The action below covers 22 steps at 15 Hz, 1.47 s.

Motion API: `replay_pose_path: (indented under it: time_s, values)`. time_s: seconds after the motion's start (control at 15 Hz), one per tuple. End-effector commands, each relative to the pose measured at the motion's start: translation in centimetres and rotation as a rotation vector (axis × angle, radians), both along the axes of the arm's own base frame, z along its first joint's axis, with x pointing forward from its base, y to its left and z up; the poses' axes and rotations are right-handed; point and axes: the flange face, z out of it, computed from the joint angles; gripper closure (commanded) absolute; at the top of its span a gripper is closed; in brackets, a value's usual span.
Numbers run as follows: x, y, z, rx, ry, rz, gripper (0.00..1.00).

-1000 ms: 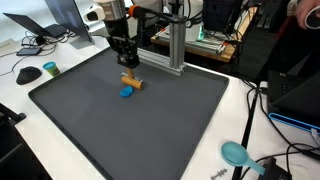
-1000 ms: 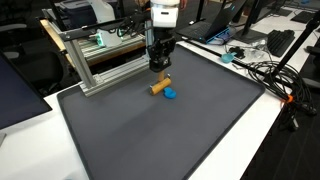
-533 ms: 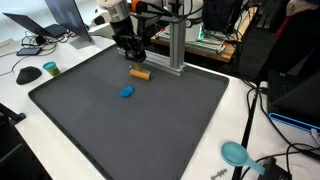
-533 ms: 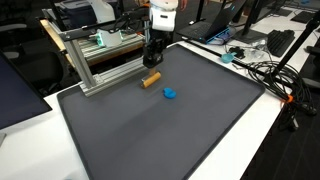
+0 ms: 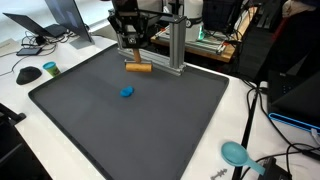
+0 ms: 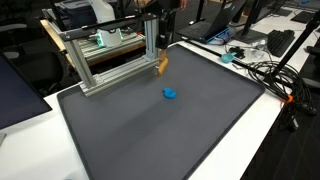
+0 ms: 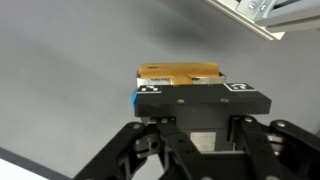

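My gripper (image 5: 133, 58) is shut on a tan wooden roller (image 5: 138, 69) and holds it above the far part of the black mat (image 5: 140, 130), close to the aluminium frame (image 5: 176, 52). In an exterior view the roller (image 6: 162, 64) hangs tilted under the gripper (image 6: 160, 55), whose upper part is cut off by the frame edge. The wrist view shows the roller (image 7: 180, 74) clamped between the fingers of the gripper (image 7: 195, 88). A small blue piece (image 5: 126, 92) lies alone on the mat (image 6: 170, 140), also seen in an exterior view (image 6: 170, 95), apart from the gripper.
The aluminium frame (image 6: 100, 62) stands along the mat's far edge. A dark mouse (image 5: 28, 73) and a teal lid (image 5: 50, 68) lie on the white table. A teal object (image 5: 235, 153) sits near the front corner. Cables (image 6: 270, 72) run beside the mat.
The gripper, already shut on the tan roller, carried it from beside the blue piece toward the frame and lifted it. The blue piece stayed on the mat.
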Motion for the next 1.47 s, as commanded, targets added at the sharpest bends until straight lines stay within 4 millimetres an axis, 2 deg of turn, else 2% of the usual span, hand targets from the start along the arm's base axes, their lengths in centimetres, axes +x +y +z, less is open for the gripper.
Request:
replay_pose_path:
  time_s: [0.0, 0.13, 0.2, 0.47, 0.53, 0.6, 1.0, 1.4]
  values:
    - [1.8, 0.3, 2.6, -0.018, -0.067, 0.188, 0.77]
    - [3.0, -0.9, 2.9, 0.000, -0.085, 0.265, 0.77]
    - [1.6, 0.3, 2.4, 0.000, -0.069, 0.193, 0.52]
    - [2.5, -0.8, 2.2, 0.000, -0.071, 0.243, 0.52]
    - [2.6, -0.8, 2.1, 0.000, -0.070, 0.245, 0.77]
    - [3.0, -1.2, 1.9, 0.047, -0.066, 0.285, 0.77]
    - [5.0, -4.3, -0.9, 0.040, -0.074, 0.387, 0.77]
    - [6.2, -5.4, -3.8, 0.094, -0.089, 0.442, 0.77]
